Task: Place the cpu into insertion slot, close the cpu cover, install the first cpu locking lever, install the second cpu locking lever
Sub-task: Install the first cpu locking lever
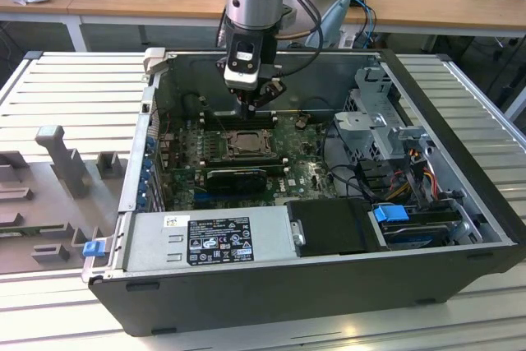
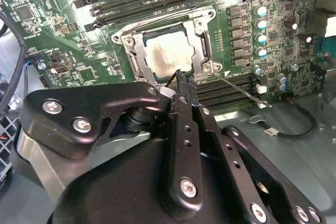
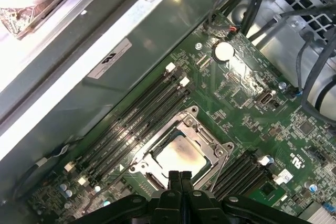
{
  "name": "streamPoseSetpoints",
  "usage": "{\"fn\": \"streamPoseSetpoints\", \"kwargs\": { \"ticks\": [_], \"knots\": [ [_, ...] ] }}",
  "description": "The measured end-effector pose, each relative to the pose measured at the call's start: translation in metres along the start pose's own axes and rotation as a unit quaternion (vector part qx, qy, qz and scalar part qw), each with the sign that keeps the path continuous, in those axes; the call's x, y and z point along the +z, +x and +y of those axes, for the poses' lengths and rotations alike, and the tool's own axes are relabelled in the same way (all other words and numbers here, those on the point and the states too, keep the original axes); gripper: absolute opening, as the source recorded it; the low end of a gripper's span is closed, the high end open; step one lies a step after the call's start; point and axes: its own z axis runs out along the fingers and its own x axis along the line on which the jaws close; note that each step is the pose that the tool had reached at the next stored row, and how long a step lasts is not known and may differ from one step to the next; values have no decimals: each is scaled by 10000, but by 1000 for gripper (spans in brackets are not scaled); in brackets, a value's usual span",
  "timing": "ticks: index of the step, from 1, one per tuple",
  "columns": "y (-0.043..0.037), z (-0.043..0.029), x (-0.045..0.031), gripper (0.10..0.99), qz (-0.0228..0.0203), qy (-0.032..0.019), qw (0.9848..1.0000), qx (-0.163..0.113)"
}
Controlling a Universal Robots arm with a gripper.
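The cpu (image 2: pixel 167 56) lies flat in the insertion slot (image 2: pixel 124 40) on the green motherboard, its silvery top showing through the cut-out of the cpu cover (image 2: pixel 202 40), which lies down over it. In the first wrist view the cpu (image 3: pixel 180 156) and cpu cover (image 3: pixel 203 136) look the same. A thin wire locking lever (image 2: pixel 239 87) sticks out sideways from one socket corner, away from the frame. My gripper (image 2: pixel 181 80) is shut, its tips at the socket edge next to that corner, with nothing seen between them. In the exterior view the gripper (image 1: pixel 251 106) hangs just above the insertion slot (image 1: pixel 245 144).
Long black memory slots (image 3: pixel 142 108) flank the socket on both sides. The open case (image 1: pixel 271 293) has steel walls all round, a power supply (image 1: pixel 209 240) at its front and a drive cage (image 1: pixel 382 121) with cables on the exterior view's right. A black cable (image 2: pixel 299 129) lies on the case floor.
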Motion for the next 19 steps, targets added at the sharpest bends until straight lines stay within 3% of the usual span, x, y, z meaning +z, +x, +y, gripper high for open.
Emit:
{"fn": "streamPoseSetpoints", "kwargs": {
  "ticks": [9, 19],
  "knots": [
    [0, 0, 0, 106, 5, 6, 9994, -360],
    [0, 0, 0, 106, 10, 12, 9971, -763]
  ]
}}
